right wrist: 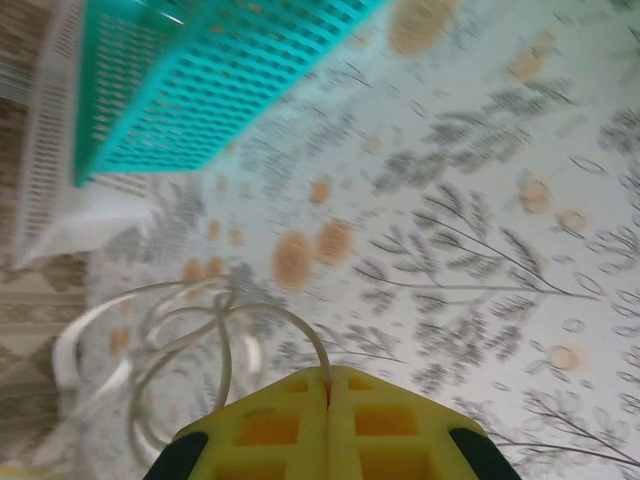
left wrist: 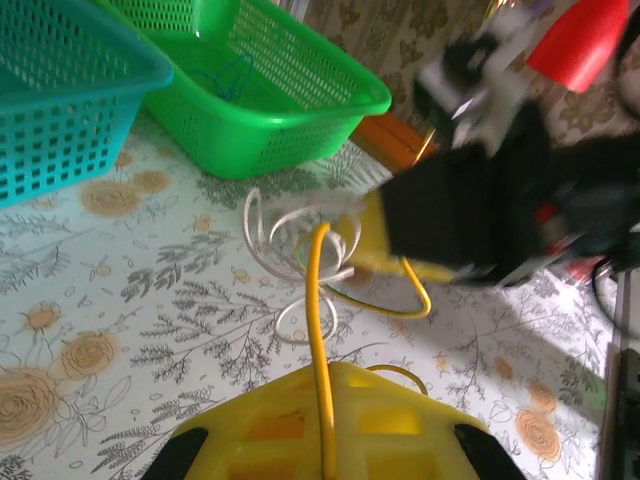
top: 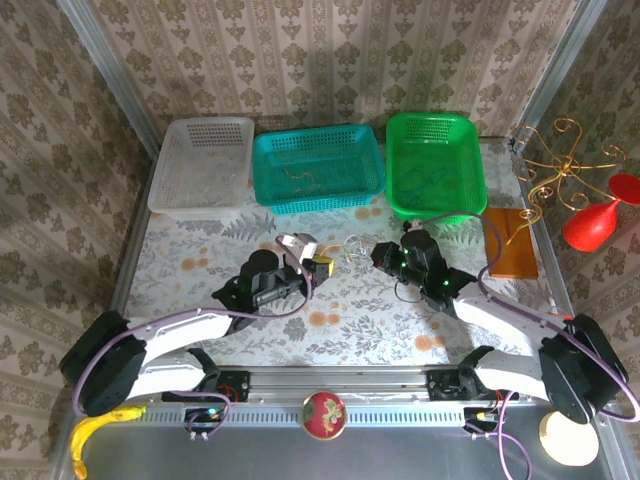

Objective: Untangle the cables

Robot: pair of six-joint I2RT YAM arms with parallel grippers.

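A yellow cable (left wrist: 318, 300) was held pinched in the fully closed left gripper (left wrist: 322, 375); a white cable (right wrist: 226, 350) was clamped likewise by the right gripper (right wrist: 328, 385).

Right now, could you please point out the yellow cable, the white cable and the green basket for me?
yellow cable (left wrist: 316, 300): left wrist view, on its straight stretch running up from the hand.
white cable (left wrist: 248, 218): left wrist view, on the left edge of its upper loop.
green basket (top: 437, 211): top external view, on its near wall.

light: bright, even | shadows: soft | blur: both wrist views smeared | overhead: sharp
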